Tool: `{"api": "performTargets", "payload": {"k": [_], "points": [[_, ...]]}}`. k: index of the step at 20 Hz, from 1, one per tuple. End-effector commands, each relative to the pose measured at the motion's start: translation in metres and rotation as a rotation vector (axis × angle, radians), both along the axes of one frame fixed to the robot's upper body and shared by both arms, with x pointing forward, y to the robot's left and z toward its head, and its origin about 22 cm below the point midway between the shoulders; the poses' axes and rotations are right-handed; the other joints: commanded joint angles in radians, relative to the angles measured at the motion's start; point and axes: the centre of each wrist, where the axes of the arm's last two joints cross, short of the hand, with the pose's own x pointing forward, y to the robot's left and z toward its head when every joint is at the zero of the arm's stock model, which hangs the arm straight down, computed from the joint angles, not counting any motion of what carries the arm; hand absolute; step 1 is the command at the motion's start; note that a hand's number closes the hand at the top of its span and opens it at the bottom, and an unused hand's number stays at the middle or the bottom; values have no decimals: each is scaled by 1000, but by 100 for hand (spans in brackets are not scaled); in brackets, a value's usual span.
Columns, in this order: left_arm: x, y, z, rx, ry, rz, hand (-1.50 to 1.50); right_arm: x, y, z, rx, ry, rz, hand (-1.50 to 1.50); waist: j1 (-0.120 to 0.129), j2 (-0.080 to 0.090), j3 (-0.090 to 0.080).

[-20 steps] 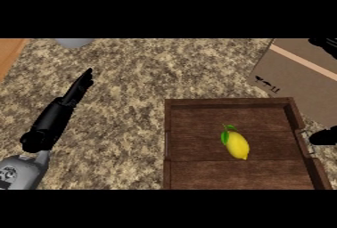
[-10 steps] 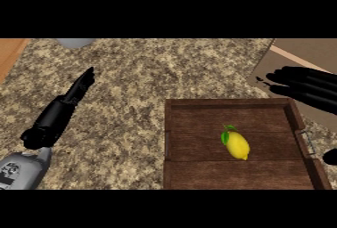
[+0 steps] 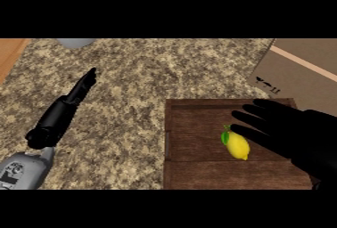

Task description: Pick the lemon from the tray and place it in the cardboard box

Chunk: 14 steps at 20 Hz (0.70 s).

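Right hand [image 3: 293, 131] open, fingers spread above the tray [image 3: 197, 174]; lemon [image 3: 237, 145] lies in the tray just on the near side of its fingertips, long axis near-to-far; left hand [image 3: 74, 99], straight-fingered, well apart over tabletop [image 3: 164, 71], so right is nearer.

Dark planked wooden tray [image 3: 197, 173], speckled granite-like counter [image 3: 145, 71], plain matt cardboard box [image 3: 309, 75].
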Motion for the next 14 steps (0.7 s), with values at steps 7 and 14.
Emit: {"api": "performTargets", "payload": {"k": [7,14], "points": [[15,3,6,-4,5,-11,0,-28,28,-23,-119,58,-97,-150,-5,2,1],[12,1,-3,-1,5,-10,0,-35,57,-52,-177,-1,-121,-150,-1,3,2]]}}
